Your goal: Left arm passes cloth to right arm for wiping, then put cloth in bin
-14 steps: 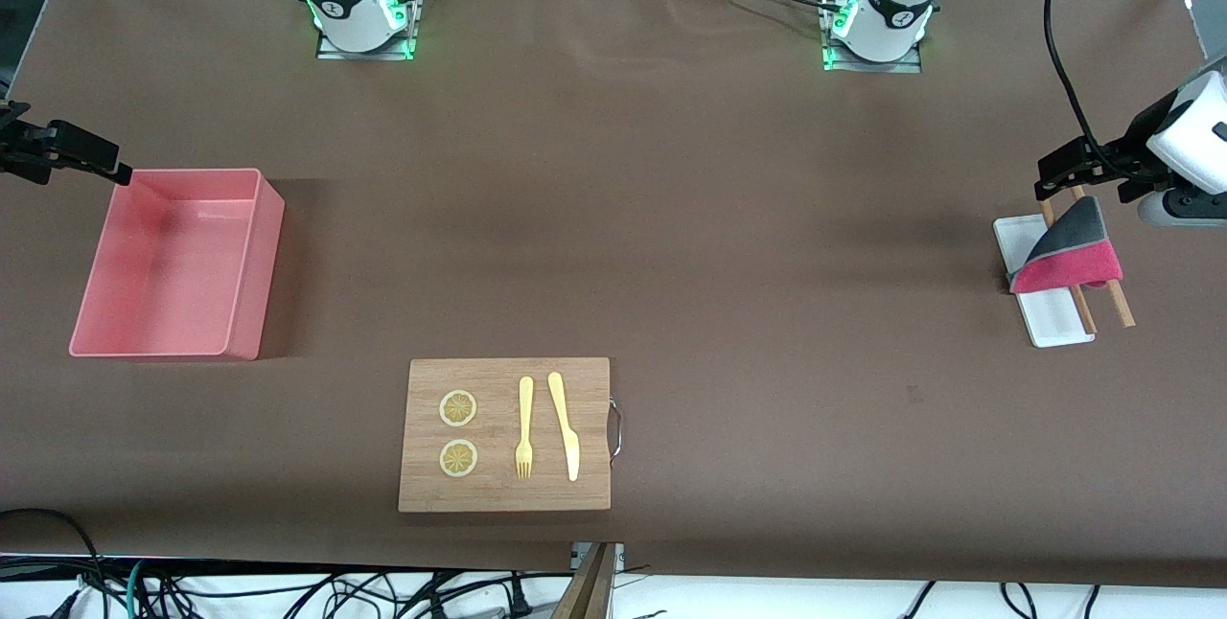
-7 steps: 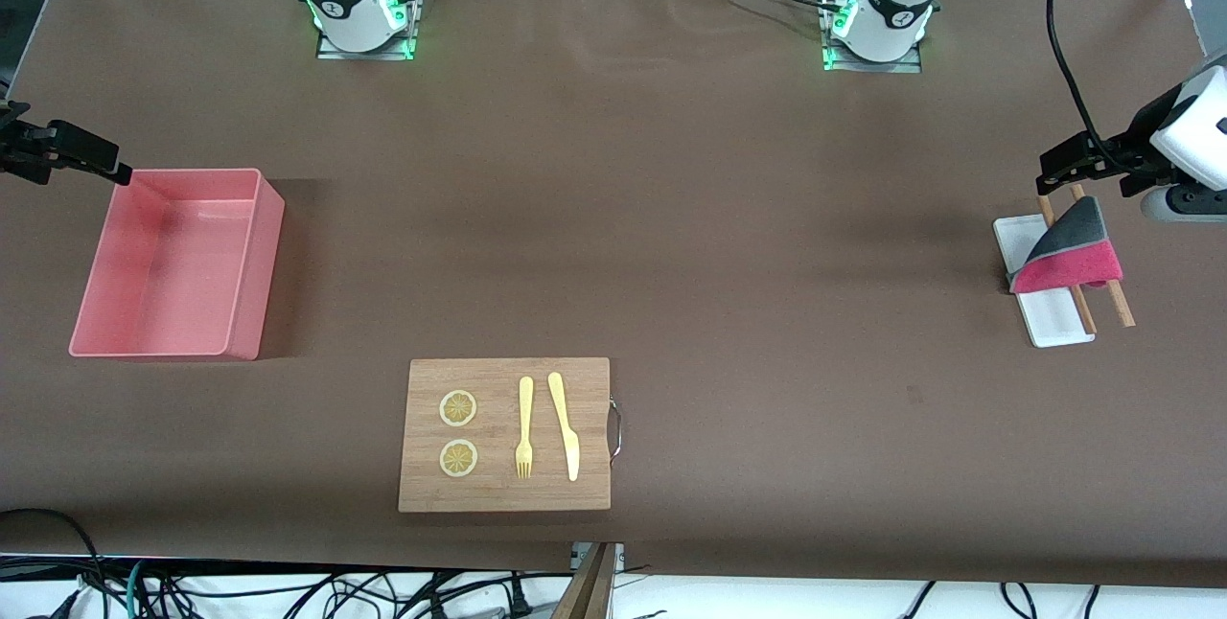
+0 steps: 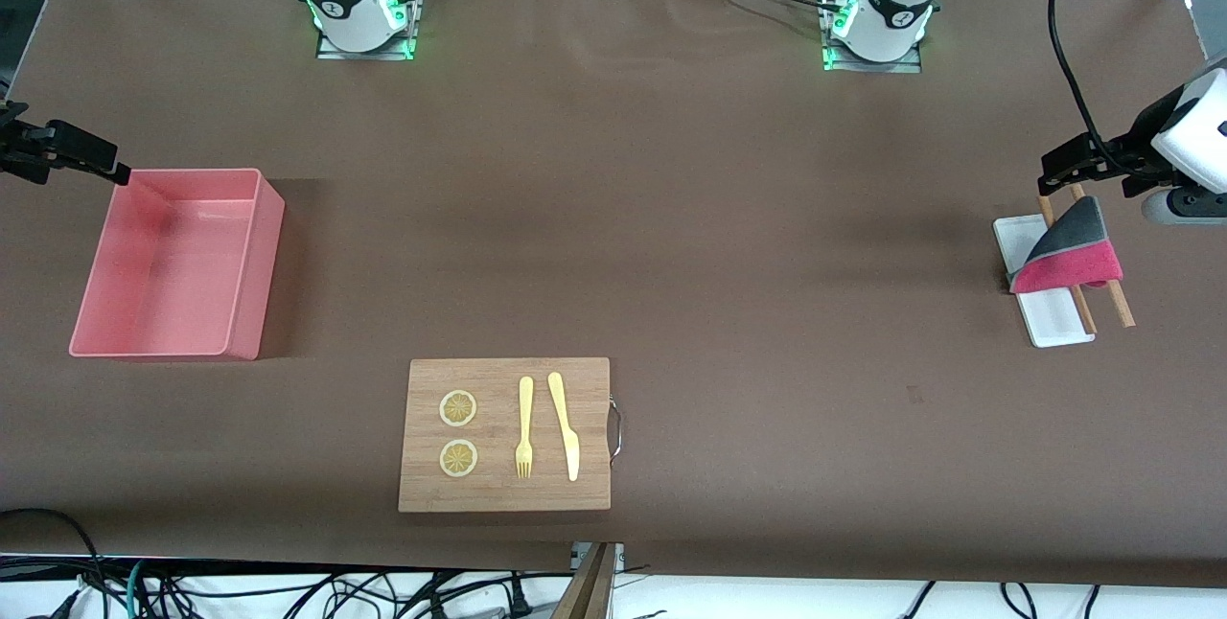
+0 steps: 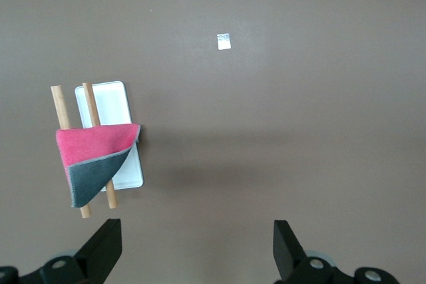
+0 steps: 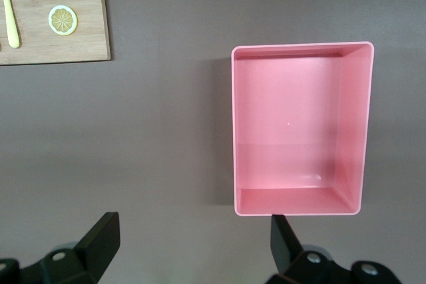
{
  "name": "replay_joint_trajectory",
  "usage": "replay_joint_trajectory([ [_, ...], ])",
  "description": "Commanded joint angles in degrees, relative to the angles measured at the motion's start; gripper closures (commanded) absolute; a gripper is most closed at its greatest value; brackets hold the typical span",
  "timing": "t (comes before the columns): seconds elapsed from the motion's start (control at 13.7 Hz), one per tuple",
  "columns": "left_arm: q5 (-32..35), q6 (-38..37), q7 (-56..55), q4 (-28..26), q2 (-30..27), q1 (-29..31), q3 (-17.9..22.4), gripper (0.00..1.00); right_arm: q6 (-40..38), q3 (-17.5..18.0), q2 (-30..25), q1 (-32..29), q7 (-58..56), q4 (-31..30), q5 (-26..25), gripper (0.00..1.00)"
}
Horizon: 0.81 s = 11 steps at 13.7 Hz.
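The cloth (image 3: pixel 1066 252), folded with a grey flap over a magenta-red face, is draped across two wooden sticks (image 3: pixel 1117 298) that lie over a small white tray (image 3: pixel 1051 322) at the left arm's end of the tabletop (image 3: pixel 671 217). In the left wrist view the cloth (image 4: pixel 95 162) covers the middle of both sticks (image 4: pixel 60 104) and overlaps one long edge of the tray (image 4: pixel 113 101).

The left gripper (image 3: pixel 1059 166) hangs in the air over the tabletop just beside the tray, not touching the cloth; its fingers (image 4: pixel 103 252) stand wide apart with nothing between them.

The bin (image 3: pixel 254 264), a pink tub with nothing in it, sits at the right arm's end of the tabletop. The right gripper (image 3: pixel 72 151) hovers over the tabletop just beside the bin's corner, its fingers (image 5: pixel 100 241) spread wide and holding nothing.

Nearer the front camera, between the two ends, lies a wooden board (image 3: pixel 594 379) carrying two lemon slices (image 3: pixel 458 408), a yellow fork (image 3: pixel 524 427) and a yellow knife (image 3: pixel 564 424).
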Motion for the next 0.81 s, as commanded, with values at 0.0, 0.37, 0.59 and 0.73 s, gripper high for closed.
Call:
replay_joint_trajectory([
  [0.0,1.81,-1.72,-0.37,2.24,1.00,-0.49,-0.19,0.00,-1.18,0.23,-0.54,-0.31,-0.30,0.66,-0.44,0.00],
  [0.37,1.72,-1.89,-0.46,2.24,1.00,-0.58,-0.10,0.00,-1.00,0.58,-2.65,-0.22,-0.21,-2.59,-1.93,0.00],
  [0.59,1.72,-1.81,-0.37,2.33,1.00,-0.22,-0.01,0.00,-1.35,2.15,-3.18,-0.22,-0.21,-2.59,-2.54,0.00],
  [0.73,1.72,-1.89,-0.55,2.33,1.00,-0.31,-0.10,0.00,-1.88,2.25,-2.92,-0.22,-0.12,-2.59,-3.16,0.00],
])
